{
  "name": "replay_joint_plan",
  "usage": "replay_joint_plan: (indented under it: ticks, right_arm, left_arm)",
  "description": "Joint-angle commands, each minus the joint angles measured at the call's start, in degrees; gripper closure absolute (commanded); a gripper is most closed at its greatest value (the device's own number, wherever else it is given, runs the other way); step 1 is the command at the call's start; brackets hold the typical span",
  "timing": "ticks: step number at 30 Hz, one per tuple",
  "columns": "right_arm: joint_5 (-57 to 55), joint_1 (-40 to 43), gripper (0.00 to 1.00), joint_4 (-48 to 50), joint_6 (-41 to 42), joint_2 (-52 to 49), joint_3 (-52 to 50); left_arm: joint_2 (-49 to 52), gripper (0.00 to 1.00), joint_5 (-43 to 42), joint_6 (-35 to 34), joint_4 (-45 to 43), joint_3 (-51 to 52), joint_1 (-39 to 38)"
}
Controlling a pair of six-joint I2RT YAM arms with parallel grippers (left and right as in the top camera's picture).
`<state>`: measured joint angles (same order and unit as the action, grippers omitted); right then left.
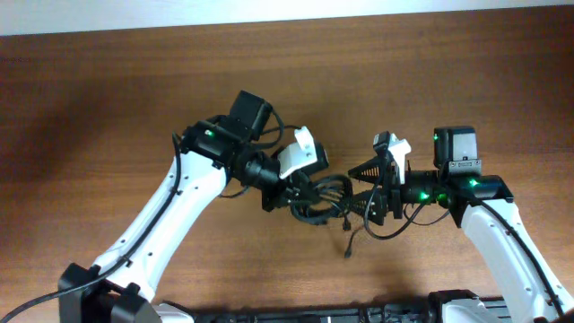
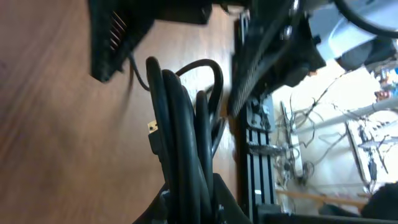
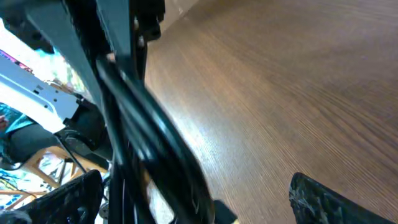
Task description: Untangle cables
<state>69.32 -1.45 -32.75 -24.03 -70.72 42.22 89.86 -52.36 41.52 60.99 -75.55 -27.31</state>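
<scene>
The black cables (image 1: 328, 201) hang in a tangled bunch above the wooden table between my two grippers. One loose end with a plug (image 1: 347, 251) trails toward the front. My left gripper (image 1: 299, 194) is shut on the bunch. In the left wrist view several strands (image 2: 181, 130) run up out of the jaws (image 2: 194, 202), with a small plug (image 2: 152, 128) beside them. My right gripper (image 1: 366, 190) is open at the bunch's right side. In the right wrist view blurred strands (image 3: 146, 134) pass between its spread fingers (image 3: 199, 202), close to the left finger.
The wooden table (image 1: 108, 108) stretches all round the arms. A black rail (image 1: 296, 314) runs along the front edge. The thicker wires fixed to the arms (image 1: 269, 130) loop near the left wrist.
</scene>
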Motion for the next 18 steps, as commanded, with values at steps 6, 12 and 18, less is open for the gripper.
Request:
replay_joint_plan:
  ticks: [6,12,18]
  right_arm:
    - [-4.37,-0.22,0.02,-0.94,-0.28,-0.11,0.9]
    - [-5.68,4.92,0.01,-0.57,3.32,-0.11,4.68]
    - [-13.66,4.85,0.02,-5.25,3.3,-0.11,3.93]
  left_arm:
    - [-1.51,1.0,-5.05,-0.28,-0.46,-0.52,2.23]
    - [-1.51,1.0,0.11,-0.31,2.25,-0.52,2.23]
    - [-1.51,1.0,-0.98,-6.75,-0.61,-0.52,2.25]
